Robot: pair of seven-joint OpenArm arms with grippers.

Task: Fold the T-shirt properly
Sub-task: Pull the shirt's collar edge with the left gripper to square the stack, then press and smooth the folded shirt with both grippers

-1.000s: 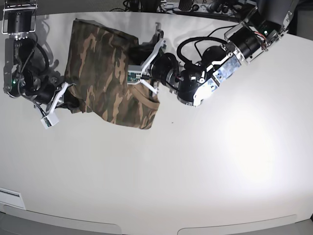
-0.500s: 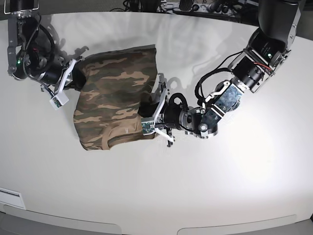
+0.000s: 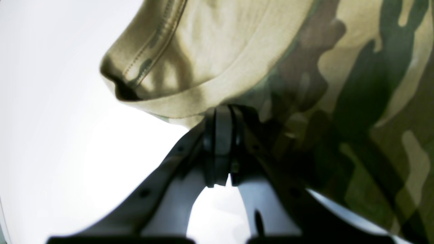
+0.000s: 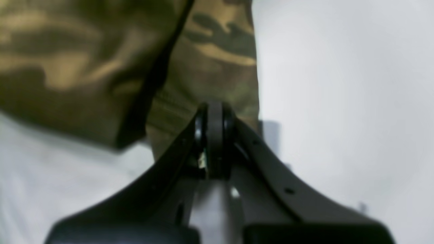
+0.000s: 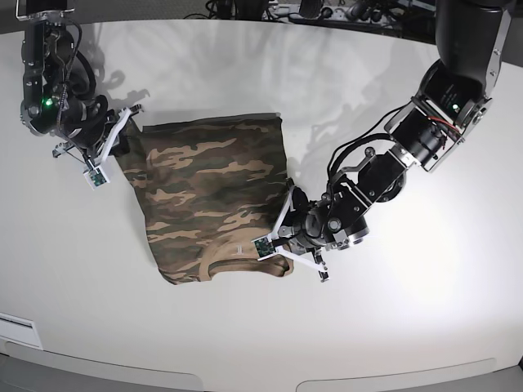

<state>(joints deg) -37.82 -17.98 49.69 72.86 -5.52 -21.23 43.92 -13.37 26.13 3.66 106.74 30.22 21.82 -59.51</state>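
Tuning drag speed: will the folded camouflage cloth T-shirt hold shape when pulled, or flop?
Probably flops: the camouflage cloth T-shirt sags and creases around the left gripper. Its layers look loose near the right gripper, so a fast pull may shift them.

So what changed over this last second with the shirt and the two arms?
The T-shirt swung round and toward the near table edge, collar now nearest it. The left gripper dragged its collar corner down; the right gripper barely moved. Both stayed clamped on cloth throughout, and the shirt stayed folded.
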